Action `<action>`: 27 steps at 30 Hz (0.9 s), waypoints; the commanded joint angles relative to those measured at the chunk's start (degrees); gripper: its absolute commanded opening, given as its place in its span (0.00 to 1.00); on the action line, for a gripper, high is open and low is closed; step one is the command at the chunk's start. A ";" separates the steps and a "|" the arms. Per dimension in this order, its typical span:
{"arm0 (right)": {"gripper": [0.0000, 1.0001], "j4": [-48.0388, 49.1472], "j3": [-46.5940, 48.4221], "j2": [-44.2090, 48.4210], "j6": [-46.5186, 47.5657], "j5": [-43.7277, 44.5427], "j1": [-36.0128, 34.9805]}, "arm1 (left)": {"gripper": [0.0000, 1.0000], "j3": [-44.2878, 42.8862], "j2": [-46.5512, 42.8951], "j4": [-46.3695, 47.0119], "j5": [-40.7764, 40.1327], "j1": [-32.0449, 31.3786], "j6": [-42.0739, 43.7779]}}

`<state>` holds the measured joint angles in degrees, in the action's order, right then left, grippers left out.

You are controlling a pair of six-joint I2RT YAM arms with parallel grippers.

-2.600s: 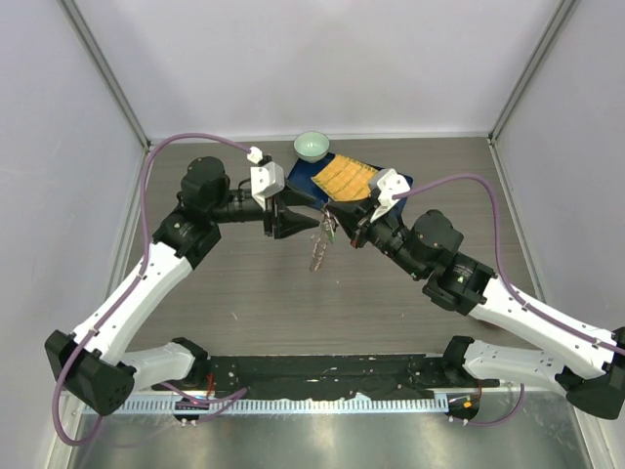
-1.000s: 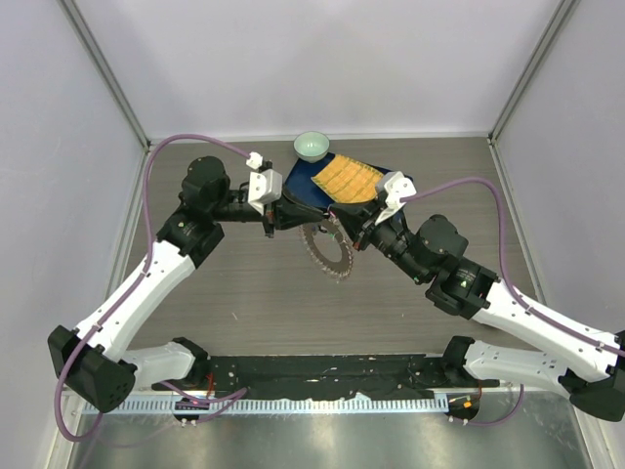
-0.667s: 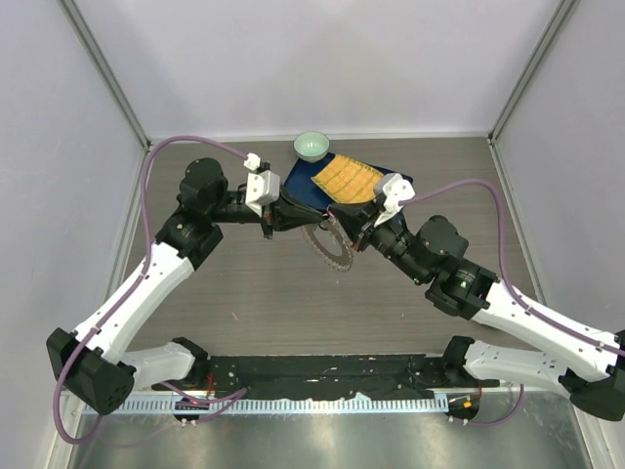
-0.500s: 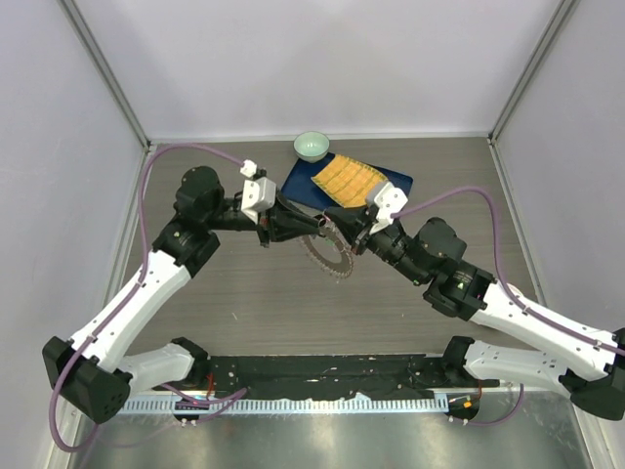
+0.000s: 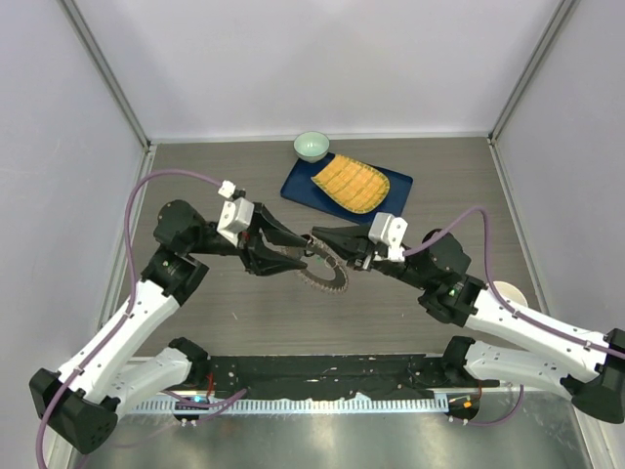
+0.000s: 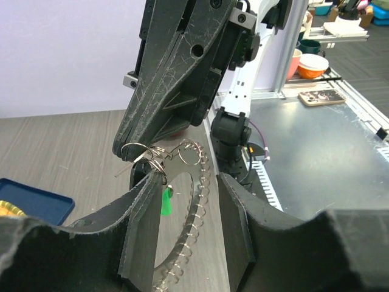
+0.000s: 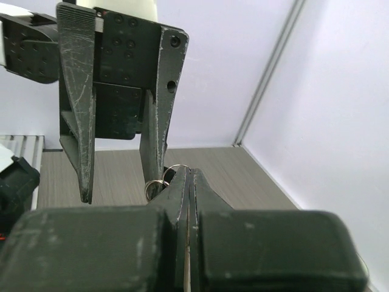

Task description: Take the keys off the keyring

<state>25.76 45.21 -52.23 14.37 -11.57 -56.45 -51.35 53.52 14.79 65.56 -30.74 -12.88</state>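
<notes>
R gripper (image 7: 188, 174) pinching keyring (image 5: 329, 279) — L gripper (image 6: 185, 182) spread at its 9 o'clock; keys (image 6: 196, 207) all still on.

White, black-jointed arms (image 5: 109, 337) (purple cables (image 5: 131, 234)).

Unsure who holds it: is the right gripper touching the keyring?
Touching. The left wrist view shows the right gripper shut, its tips pinching the small wire loops at the top of the keyring.
</notes>
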 commanded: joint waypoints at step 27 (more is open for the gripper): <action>0.01 25.83 -14.53 -3.06 -8.05 -11.46 12.59 | 0.00 2.23 3.78 1.56 -11.33 -0.37 5.85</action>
<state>47.20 32.91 -56.99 4.58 -23.90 -44.49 -46.06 56.55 16.86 55.31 -30.76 -11.77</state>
